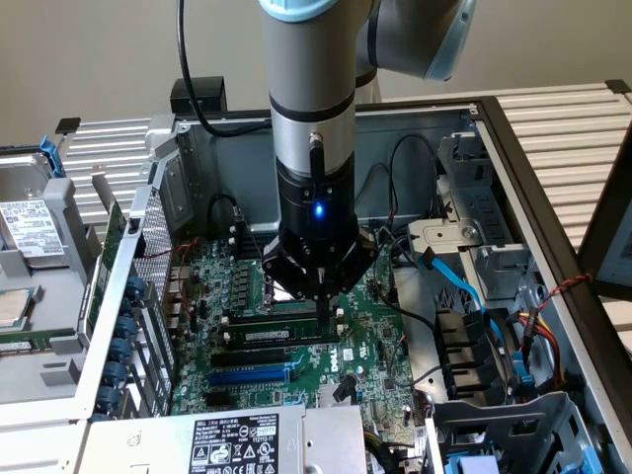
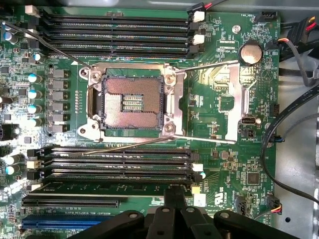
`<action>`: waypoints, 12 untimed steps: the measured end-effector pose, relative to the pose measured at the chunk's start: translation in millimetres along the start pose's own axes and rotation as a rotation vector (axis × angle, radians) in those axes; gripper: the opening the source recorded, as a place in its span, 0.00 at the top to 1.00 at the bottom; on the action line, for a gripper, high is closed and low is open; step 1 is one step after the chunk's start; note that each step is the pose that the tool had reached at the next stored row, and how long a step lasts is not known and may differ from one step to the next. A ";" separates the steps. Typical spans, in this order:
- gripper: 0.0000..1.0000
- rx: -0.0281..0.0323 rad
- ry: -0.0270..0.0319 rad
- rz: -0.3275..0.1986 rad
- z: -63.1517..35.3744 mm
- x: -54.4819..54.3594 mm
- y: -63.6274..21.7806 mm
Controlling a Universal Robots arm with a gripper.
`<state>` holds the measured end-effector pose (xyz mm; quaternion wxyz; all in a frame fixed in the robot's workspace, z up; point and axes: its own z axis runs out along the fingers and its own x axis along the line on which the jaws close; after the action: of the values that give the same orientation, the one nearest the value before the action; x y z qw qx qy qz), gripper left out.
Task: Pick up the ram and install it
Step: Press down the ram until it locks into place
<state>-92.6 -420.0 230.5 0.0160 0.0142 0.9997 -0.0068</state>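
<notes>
The ram (image 1: 279,335) is seen as a long, thin green stick carrying black chips and a small white label. It lies along one of the black memory slots (image 2: 119,172) on the green motherboard (image 1: 367,348), just beside the empty processor socket (image 2: 130,101) and on the far side of the long blue expansion slot (image 1: 249,376). In the wrist view its green edge (image 2: 114,189) runs lengthwise directly under the black fingers.

The gripper (image 1: 325,307) is held upright over the stick's end toward the exterior view's right, its fingers pressed together and their tips at the top edge of the board. No object is pinched; the contact looks like a downward push.

For this seating step to be done well, it is judged that pressure should be applied straight down, with the stick kept upright in its slot and not tilted. Each end should be pressed until the white end clips (image 2: 198,168) close. A skewed push could jam the board or strain the slot.
</notes>
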 end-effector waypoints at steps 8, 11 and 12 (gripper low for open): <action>0.90 -0.0002 0.0002 0.014 1.1 0.0 0.0; 0.90 -0.0003 0.0002 0.019 1.5 0.0 0.0; 0.90 -0.0003 0.0002 0.020 1.6 0.1 0.0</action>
<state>-92.6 -420.0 228.9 0.0160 0.0241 0.9996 -0.0065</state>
